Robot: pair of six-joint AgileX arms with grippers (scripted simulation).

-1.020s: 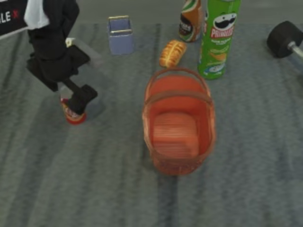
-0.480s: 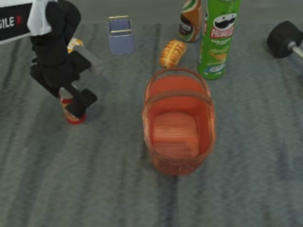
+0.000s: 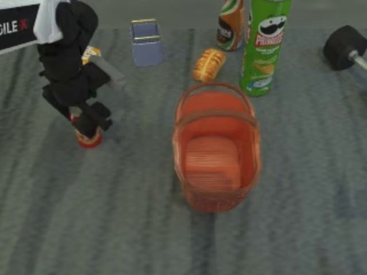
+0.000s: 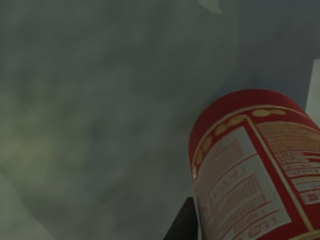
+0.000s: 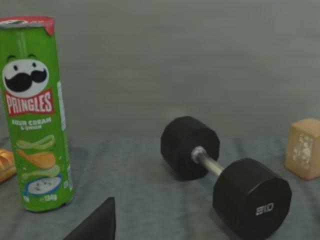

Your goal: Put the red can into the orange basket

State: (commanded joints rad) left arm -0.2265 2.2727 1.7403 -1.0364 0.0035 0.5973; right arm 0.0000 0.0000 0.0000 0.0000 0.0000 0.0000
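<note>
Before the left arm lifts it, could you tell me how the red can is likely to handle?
The red can looks rigid, so it should probably hold its shape in the left gripper. Its smooth printed side could be slippery. Standing upright on a small round base, it may tip if nudged, then roll.

Overhead camera looks down on the table (image 3: 114, 217); left wrist camera sits close; right wrist camera looks level (sharing the Pringles tube (image 5: 35, 110)).

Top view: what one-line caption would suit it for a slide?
Left gripper down over the red can, left of the orange basket.
</note>
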